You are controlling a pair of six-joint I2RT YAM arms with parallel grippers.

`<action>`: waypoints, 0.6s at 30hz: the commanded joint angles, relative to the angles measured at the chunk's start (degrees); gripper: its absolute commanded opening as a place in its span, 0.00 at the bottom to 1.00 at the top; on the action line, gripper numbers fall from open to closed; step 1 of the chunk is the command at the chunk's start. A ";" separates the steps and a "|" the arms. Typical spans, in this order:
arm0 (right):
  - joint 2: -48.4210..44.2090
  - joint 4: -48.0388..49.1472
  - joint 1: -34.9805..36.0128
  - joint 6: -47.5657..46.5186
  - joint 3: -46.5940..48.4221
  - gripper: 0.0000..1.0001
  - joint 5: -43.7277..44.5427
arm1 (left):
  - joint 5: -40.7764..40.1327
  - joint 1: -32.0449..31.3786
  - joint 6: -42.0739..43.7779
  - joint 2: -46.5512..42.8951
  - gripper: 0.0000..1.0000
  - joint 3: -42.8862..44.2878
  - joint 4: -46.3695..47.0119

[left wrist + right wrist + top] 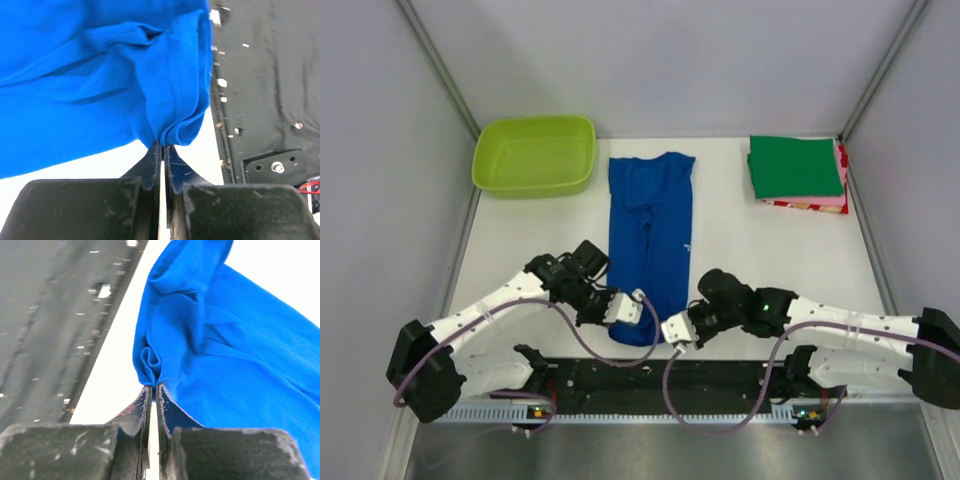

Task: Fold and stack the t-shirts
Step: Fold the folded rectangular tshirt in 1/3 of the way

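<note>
Lime-green tub (534, 155) is set far left on the table (760, 250). The blue t-shirt (651, 240), laid lengthwise mid-table, is pinched at its near hem by the left gripper (162, 146) and the right gripper (153, 386). Folded shirts (796, 168) are stacked far right.

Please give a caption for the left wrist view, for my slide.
Left gripper, jaws shut, pinches a bunched corner of the blue t-shirt on the white table.
</note>
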 commanded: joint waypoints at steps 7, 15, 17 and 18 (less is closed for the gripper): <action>8.60 20.12 -23.99 8.42 5.33 0.00 -1.08 | -2.87 16.83 -16.38 15.69 0.00 22.45 6.57; 24.43 27.69 -31.91 5.52 15.70 0.00 3.93 | -6.66 22.89 -23.67 34.50 0.00 39.06 7.28; 26.72 28.92 -33.32 5.96 17.54 0.00 4.72 | -7.01 24.48 -25.61 37.67 0.00 42.06 8.16; 27.60 29.62 -34.37 6.31 18.42 0.00 4.73 | -7.10 24.92 -26.05 38.73 0.00 43.38 8.77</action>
